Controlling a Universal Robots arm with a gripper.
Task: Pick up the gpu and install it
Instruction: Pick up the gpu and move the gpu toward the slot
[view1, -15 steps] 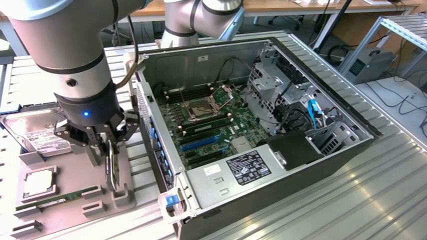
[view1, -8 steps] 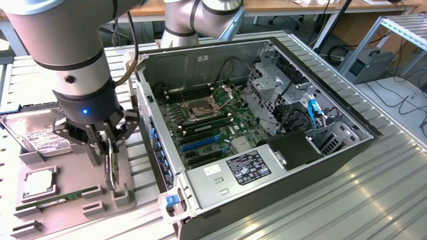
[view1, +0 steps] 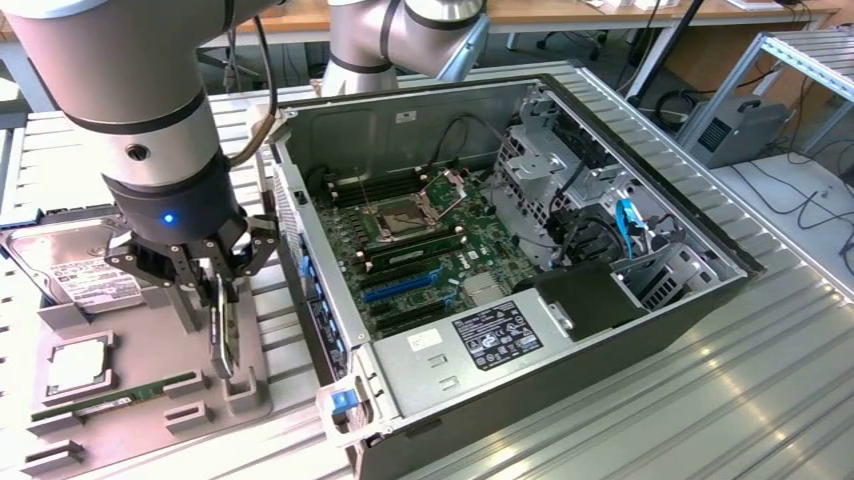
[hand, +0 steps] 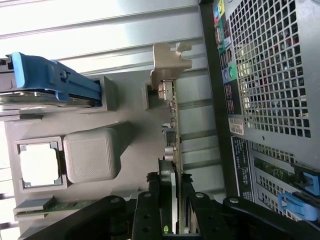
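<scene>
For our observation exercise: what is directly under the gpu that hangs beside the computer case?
A grey holder tray: the gpu hangs edge-on in the gripper, clear of its slotted posts. The card's bottom edge and the tray surface around it are in view.

- An open computer case (view1: 534, 415) is lying on its side on the ribbed metal tabletop (view1: 694, 400), baring a green motherboard (view1: 447, 255) and its processor socket (view1: 400, 215).
- A power supply (view1: 494, 335) with a black label is sitting in the case's near end.
- A grey holder tray (view1: 140, 345) is resting beside the case, carrying a processor chip (view1: 76, 368) and a RAM stick (view1: 114, 398).
- A silver hard drive (view1: 80, 265) is lying at the tray's far end.
</scene>
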